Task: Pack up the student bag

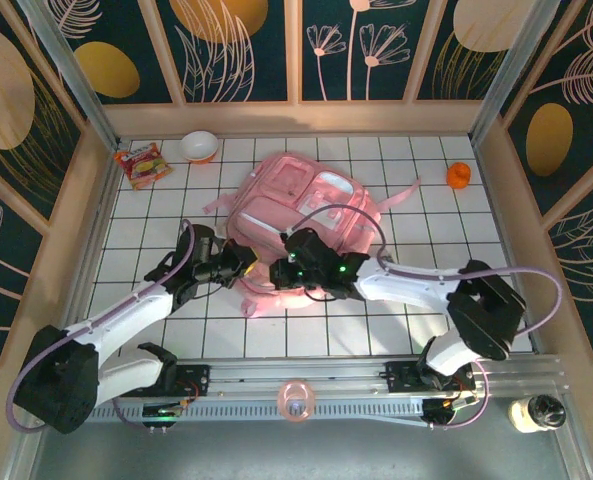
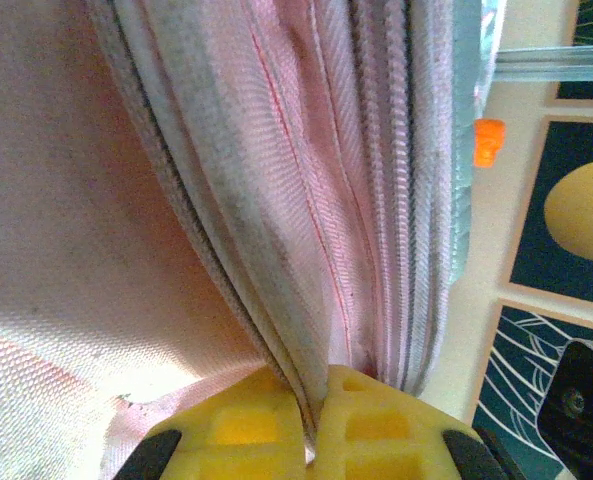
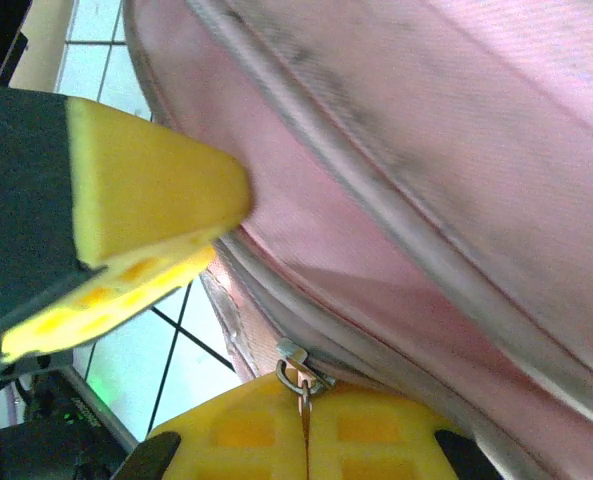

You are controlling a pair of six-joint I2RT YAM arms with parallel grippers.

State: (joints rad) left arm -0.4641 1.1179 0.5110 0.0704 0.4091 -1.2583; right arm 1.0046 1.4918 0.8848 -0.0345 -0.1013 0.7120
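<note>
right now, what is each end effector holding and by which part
Left end effector: shut on the backpack, pinching a fold of its fabric. Right end effector: shut on the backpack's metal zipper pull.

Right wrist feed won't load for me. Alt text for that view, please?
The right gripper is shut, its yellow fingers pinching the metal zipper pull at the edge of the pink student bag, whose fabric spans the upper right. The left gripper, also yellow-tipped, meets the bag's edge from the left, above the white tiled table.
</note>
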